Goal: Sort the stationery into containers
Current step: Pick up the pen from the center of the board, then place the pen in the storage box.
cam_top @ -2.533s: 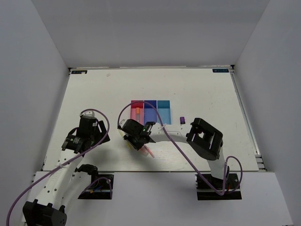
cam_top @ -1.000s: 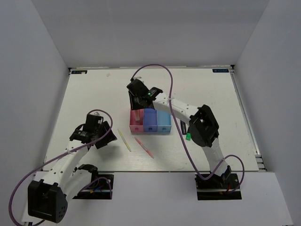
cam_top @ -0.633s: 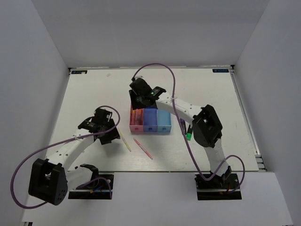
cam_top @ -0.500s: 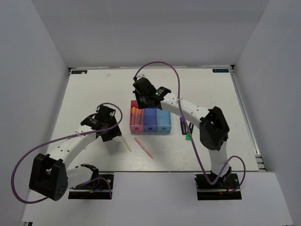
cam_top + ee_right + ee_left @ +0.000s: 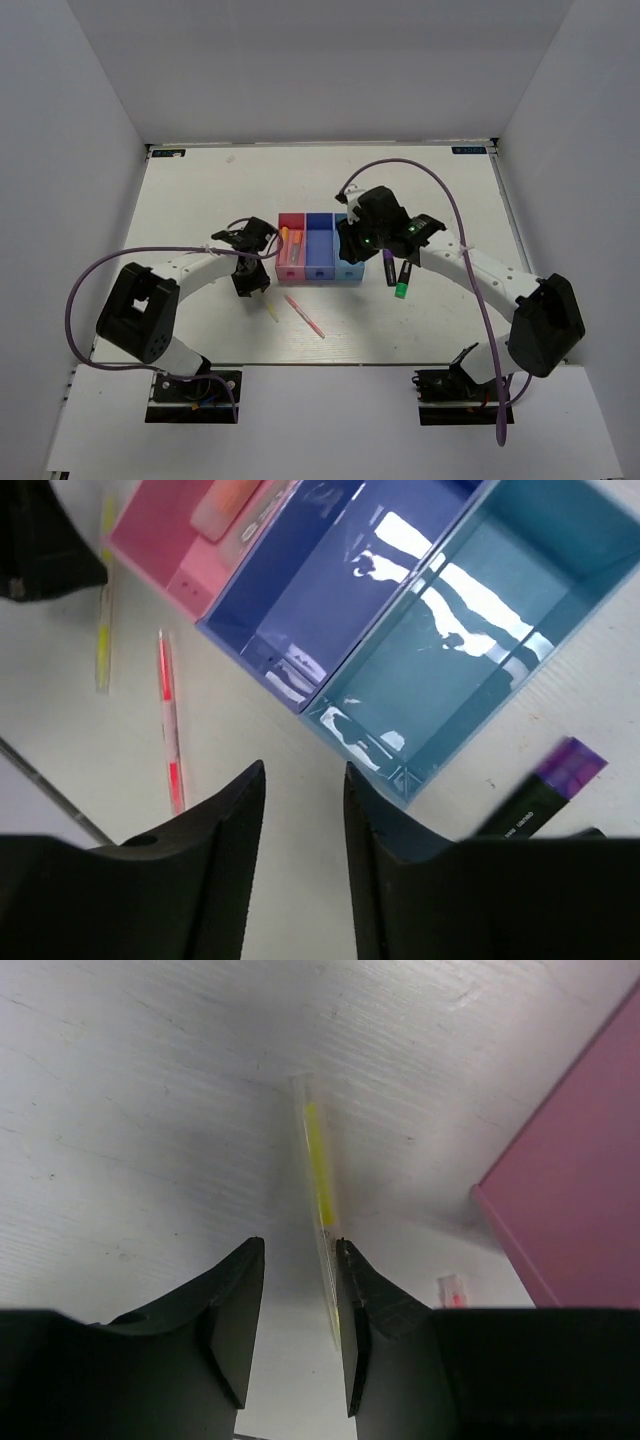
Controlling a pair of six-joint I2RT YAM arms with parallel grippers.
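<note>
Top view: L gripper (image 5: 250,280) sits low, just left of the pink bin (image 5: 290,271), with the yellow pen (image 5: 271,311) poking out on its near side. R gripper (image 5: 350,245) hovers over the light blue bin (image 5: 347,272). Pink-red pen (image 5: 304,314) lies on the table near the bins.

L wrist: fingers (image 5: 225,1310) slightly apart, yellow pen along the right one's inner edge, not pinched.

R wrist: fingers (image 5: 385,830) spread, nothing between. Orange pen (image 5: 235,495) lies in the pink bin.

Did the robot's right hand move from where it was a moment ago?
Yes. The right gripper went rightward and nearer, from over the pink-red bin's far end to the light blue bin.
</note>
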